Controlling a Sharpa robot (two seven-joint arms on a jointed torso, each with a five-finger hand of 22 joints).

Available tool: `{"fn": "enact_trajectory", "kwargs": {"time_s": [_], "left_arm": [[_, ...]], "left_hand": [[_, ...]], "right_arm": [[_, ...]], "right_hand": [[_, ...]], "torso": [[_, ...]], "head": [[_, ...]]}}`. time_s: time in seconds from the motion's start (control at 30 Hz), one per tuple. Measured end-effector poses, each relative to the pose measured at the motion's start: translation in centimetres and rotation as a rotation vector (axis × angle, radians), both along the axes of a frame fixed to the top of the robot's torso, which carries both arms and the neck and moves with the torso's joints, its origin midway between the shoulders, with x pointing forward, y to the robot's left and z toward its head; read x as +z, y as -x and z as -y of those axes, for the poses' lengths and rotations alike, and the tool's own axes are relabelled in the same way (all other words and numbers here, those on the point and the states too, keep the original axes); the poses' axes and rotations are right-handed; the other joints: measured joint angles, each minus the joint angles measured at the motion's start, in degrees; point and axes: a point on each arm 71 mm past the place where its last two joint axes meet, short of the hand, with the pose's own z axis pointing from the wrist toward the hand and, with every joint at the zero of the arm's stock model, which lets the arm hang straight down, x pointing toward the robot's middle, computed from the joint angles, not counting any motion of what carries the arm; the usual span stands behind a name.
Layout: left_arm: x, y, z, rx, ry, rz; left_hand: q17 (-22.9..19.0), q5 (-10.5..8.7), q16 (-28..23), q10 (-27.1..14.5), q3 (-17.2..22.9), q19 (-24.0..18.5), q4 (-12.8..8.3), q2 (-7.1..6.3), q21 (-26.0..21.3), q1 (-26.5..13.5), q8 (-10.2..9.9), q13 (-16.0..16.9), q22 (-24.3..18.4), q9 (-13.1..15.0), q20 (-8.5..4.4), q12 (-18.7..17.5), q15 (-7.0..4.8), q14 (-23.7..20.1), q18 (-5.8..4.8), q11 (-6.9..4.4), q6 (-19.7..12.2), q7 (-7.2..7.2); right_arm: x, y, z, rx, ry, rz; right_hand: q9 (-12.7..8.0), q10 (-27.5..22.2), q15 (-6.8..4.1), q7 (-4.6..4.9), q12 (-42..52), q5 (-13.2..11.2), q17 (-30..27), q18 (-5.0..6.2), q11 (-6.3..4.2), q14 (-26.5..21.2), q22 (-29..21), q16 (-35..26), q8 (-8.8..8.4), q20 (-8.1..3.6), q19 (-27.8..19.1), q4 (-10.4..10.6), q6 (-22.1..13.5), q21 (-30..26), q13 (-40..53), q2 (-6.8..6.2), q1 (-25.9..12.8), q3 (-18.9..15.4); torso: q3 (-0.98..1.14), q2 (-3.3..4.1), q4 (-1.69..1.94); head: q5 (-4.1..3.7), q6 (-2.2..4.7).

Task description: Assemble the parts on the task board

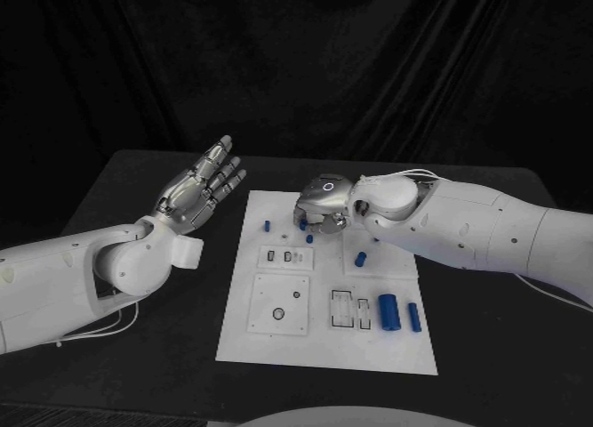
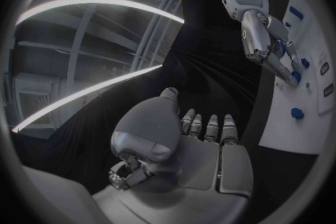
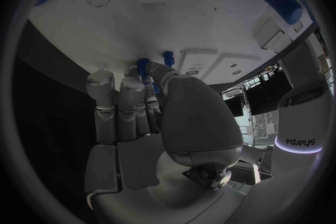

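Observation:
The white task board (image 1: 324, 347) lies in the middle of the black table. My right hand (image 1: 324, 206) reaches down onto its far end, and thumb and fingers pinch a small blue peg (image 3: 145, 67) standing at the board (image 3: 182, 5). A second small peg (image 3: 168, 57) stands just beside it. More blue parts lie on the board: a peg (image 1: 266, 225) at the far left, one (image 1: 362, 259) in the middle, and a large cylinder (image 1: 389, 311) with a slimmer one (image 1: 414, 317) at the right. My left hand (image 1: 204, 185) is raised left of the board, fingers spread and empty.
The board carries a square plate with a round hole (image 1: 281, 303), long rectangular slots (image 1: 344, 307) and two small slots (image 1: 284, 257). A dark curtain hangs behind the table (image 1: 501, 356). My right forearm (image 1: 476, 231) crosses above the board's far right corner.

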Motion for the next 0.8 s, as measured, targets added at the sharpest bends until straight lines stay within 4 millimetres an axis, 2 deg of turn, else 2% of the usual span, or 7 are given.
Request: {"fn": "enact_trajectory", "kwargs": {"time_s": [0.17,0.27,0.3,0.47,0.53,0.73,0.8], "left_arm": [[0.0,0.0,0.0,0.0,0.0,-0.001],[0.0,0.0,0.0,-0.001,0.0,-0.002],[0.0,0.0,0.0,-0.001,0.0,-0.002],[0.0,0.0,-0.1,-0.001,-0.001,-0.002],[0.0,0.0,-0.1,0.0,-0.001,-0.003],[0.0,0.1,-0.4,0.004,-0.003,-0.003],[0.0,0.1,-0.4,0.005,-0.003,-0.004]], "left_hand": [[0.0,0.65,0.0,0.0,0.4,-0.2,-0.4,0.15,0.0,0.1,0.0,0.0,0.0,0.0,0.21,0.0,0.0,0.0,0.0,0.4,0.2,0.2],[0.0,1.86,0.0,0.0,1.2,-0.2,-1.3,0.03,0.0,1.1,0.2,0.0,0.0,0.0,0.2,0.0,0.0,0.0,0.93,0.41,0.2,0.21],[0.0,2.33,0.0,0.0,1.3,-0.2,-1.7,0.02,0.0,1.1,0.3,0.0,0.0,0.0,0.2,0.0,0.0,0.0,0.94,0.41,0.2,0.2],[0.0,3.12,0.0,0.0,1.7,-0.2,-2.3,-0.21,0.0,1.3,0.3,0.0,0.0,0.1,0.2,0.0,0.0,0.0,0.93,0.41,0.2,0.2],[0.0,3.12,0.0,0.0,1.8,-0.2,-2.5,-0.21,0.0,1.3,0.3,0.0,0.0,0.1,0.2,0.0,0.0,0.0,0.93,0.41,0.2,0.2],[0.0,3.65,0.0,0.0,1.8,-0.2,-2.8,0.03,0.0,1.5,0.3,0.0,0.0,0.1,0.2,0.0,0.0,0.0,0.93,0.41,0.2,0.2],[0.0,3.65,0.0,0.0,2.0,-0.2,-2.9,0.03,0.0,1.5,0.3,0.0,0.0,0.1,0.2,0.0,0.0,0.0,0.92,0.41,0.4,0.41]], "right_arm": [[-0.1,-0.2,0.0,0.0,-0.003,0.003],[-0.1,-0.2,-0.1,0.004,-0.004,0.002],[-0.1,-0.2,-0.1,0.005,-0.005,0.002],[0.0,-0.1,-0.1,0.014,-0.011,0.004],[0.0,-0.1,0.2,0.016,-0.016,0.007],[0.2,0.0,1.7,0.011,-0.03,0.024],[0.5,0.1,2.1,0.012,-0.034,0.03]], "right_hand": [[0.1,0.8,0.0,0.01,0.0,0.0,-0.4,0.0,-0.21,0.0,0.2,0.0,0.0,0.0,0.0,-0.3,0.0,0.0,-0.2,0.14,0.2,0.3],[0.2,2.5,0.3,0.44,-0.2,0.0,-1.3,0.0,-0.03,-0.3,0.1,-0.7,0.0,0.0,0.0,-0.7,0.7,0.0,-0.6,0.13,1.0,0.7],[0.3,3.1,0.31,0.44,-0.2,0.0,-1.7,0.0,0.01,-0.3,0.1,-1.1,0.02,0.0,0.0,-0.9,1.1,-0.2,-0.8,0.12,1.2,0.9],[0.8,5.1,0.31,0.96,0.1,-0.3,-2.2,0.0,1.82,-0.3,1.4,-1.3,1.28,0.08,0.6,-1.3,4.0,0.7,-0.9,0.77,2.0,1.2],[1.2,5.8,0.39,0.98,0.8,-0.4,-2.0,0.0,2.54,0.1,2.3,-1.3,1.73,-0.03,1.1,-1.5,5.2,1.4,-0.9,0.54,2.5,1.0],[2.0,7.0,0.2,0.69,0.8,-0.5,-1.0,0.0,3.05,1.3,3.9,-0.9,2.55,0.0,2.3,-1.9,7.5,2.6,-1.4,0.6,3.2,0.3],[2.4,7.2,0.08,0.48,0.8,-1.2,-0.8,0.0,3.25,1.4,4.4,-0.6,2.65,-0.01,2.7,-1.8,7.7,3.1,-1.4,0.68,3.3,0.1]], "torso": [[-0.01,-0.01,0.01],[-0.01,-0.01,0.02],[-0.01,-0.01,0.03],[-0.03,0.0,0.03],[-0.03,0.0,0.03],[-0.03,0.02,-0.01],[-0.03,0.02,-0.01]], "head": [[0.03,-0.24],[0.04,-0.35],[0.04,-0.37],[0.05,-0.47],[0.08,-0.52],[0.3,-0.49],[0.4,-0.47]]}}
